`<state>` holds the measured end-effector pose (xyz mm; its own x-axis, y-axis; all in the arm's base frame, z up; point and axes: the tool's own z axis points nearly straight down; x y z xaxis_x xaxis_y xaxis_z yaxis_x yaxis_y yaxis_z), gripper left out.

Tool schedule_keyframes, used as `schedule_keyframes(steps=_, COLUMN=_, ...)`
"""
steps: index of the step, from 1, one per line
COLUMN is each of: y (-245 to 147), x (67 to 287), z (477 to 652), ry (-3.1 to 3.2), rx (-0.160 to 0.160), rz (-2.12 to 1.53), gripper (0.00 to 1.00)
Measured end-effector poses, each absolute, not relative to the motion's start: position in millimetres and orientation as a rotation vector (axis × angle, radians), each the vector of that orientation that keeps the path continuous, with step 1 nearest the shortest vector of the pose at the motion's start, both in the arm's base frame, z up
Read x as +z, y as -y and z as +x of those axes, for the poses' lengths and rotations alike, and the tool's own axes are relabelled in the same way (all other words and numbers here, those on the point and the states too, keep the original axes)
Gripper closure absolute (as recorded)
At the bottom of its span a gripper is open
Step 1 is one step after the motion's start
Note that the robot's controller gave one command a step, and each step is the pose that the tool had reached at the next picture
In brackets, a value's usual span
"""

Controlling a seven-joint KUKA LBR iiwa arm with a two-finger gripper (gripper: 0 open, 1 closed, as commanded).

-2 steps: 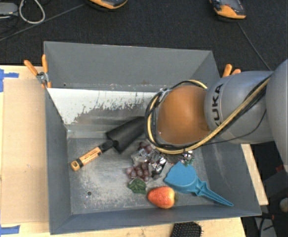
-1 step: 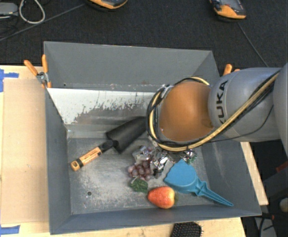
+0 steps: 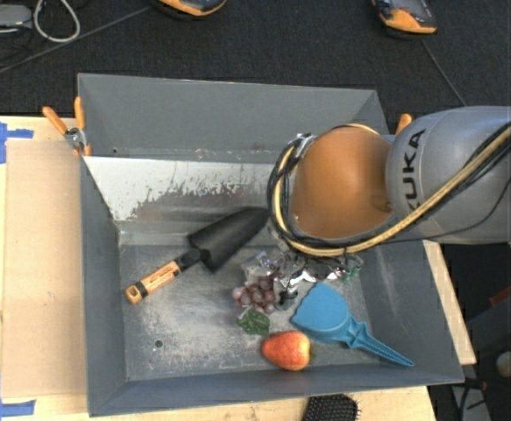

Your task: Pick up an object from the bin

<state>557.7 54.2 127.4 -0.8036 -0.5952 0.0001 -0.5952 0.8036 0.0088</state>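
Gripper [image 3: 297,274] mostly hidden under the arm's orange cover [image 3: 338,182], grip state: can't tell. Low over dark grapes [image 3: 257,294], beside blue scoop [image 3: 325,316], mid-bin [image 3: 150,358].

Grey arm [image 3: 465,191], black "UKA" lettering [image 3: 410,179], orange domed cover [image 3: 338,182], black and seemingly yellow cables [image 3: 279,196]

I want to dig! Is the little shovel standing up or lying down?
Lying down. The shovel rests flat on the bin floor, orange handle pointing left.
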Motion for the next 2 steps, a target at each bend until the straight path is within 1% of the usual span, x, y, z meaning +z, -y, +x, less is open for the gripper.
schedule_keyframes(steps=1, y=-54.6, x=172.2, z=557.8, ry=2.981, rx=-0.014, rz=0.981, gripper=1.0)
schedule_keyframes(steps=2, y=-55.2, x=204.7, z=559.0, ry=2.987, rx=-0.013, rz=0.981, gripper=1.0)
